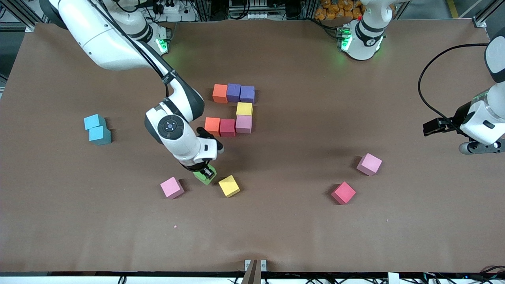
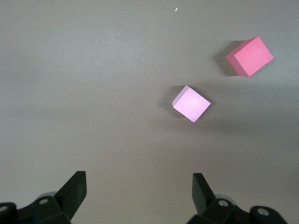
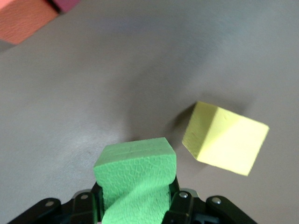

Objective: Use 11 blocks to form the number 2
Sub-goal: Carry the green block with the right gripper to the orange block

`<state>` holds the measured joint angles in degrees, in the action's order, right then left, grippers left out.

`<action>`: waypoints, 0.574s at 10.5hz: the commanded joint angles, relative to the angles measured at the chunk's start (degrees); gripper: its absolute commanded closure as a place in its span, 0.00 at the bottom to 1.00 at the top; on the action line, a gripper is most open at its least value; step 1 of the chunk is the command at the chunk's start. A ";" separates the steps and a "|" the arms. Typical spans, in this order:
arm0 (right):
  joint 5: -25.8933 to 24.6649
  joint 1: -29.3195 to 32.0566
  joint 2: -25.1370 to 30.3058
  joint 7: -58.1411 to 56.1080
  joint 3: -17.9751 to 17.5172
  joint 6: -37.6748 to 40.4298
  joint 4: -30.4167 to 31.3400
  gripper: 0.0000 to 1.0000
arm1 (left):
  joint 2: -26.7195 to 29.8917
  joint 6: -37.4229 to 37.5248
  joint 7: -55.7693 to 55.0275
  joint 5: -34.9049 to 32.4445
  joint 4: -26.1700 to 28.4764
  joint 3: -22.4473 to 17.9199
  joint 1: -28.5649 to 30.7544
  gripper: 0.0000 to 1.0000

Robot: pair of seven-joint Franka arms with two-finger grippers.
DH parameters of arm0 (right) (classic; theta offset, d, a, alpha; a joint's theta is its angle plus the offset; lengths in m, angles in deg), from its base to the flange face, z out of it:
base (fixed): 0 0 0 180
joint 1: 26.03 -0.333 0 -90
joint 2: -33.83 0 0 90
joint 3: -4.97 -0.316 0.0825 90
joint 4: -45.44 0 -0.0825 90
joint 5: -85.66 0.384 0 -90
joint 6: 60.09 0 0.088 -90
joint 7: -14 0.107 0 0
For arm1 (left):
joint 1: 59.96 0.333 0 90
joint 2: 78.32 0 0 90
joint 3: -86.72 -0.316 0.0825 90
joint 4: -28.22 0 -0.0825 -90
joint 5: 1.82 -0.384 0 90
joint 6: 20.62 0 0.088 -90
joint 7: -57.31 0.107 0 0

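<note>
My right gripper (image 1: 205, 172) is shut on the green block (image 1: 206, 176), also in the right wrist view (image 3: 138, 179), just above the table beside a loose yellow block (image 1: 229, 185) (image 3: 225, 138). The partial number 2 (image 1: 233, 109) has an orange, purple, purple top row, a yellow block below, then an orange, crimson, pink row. Loose blocks: pink (image 1: 172, 187), pink (image 1: 369, 164) (image 2: 191, 103), crimson (image 1: 343, 193) (image 2: 250, 56). My left gripper (image 1: 436, 127) is open and empty, waiting in the air at the left arm's end of the table; its fingertips (image 2: 74, 186) show in the left wrist view.
Two light-blue cubes (image 1: 97, 129) sit together toward the right arm's end of the table. The brown table (image 1: 276, 228) has its front edge at the bottom of the front view, with a small bracket (image 1: 255, 265) at mid-edge.
</note>
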<state>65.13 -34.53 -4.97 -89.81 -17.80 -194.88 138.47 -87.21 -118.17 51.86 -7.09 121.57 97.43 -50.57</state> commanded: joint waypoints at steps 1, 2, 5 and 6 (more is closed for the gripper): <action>-0.56 1.29 2.41 -8.75 -1.49 -0.04 4.88 0.85 | 0.01 0.95 1.58 -1.06 -0.62 0.10 0.09 0.00; -0.39 1.29 2.33 -11.30 -1.84 -0.13 5.93 0.86 | 0.01 0.95 1.58 -1.06 -0.62 0.10 0.18 0.00; -0.39 3.21 2.42 -18.26 -4.81 -0.13 8.57 0.88 | 0.01 0.95 1.58 -1.06 -0.53 0.10 0.09 0.00; -0.39 4.96 2.94 -18.97 -6.13 -0.04 9.88 0.88 | -0.07 0.95 1.58 -1.06 -0.53 0.10 0.09 0.00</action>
<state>65.13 -33.18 -4.45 -105.93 -21.16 -194.79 144.76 -87.25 -118.17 51.86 -7.09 121.57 97.42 -50.56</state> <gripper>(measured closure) 0.476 0.000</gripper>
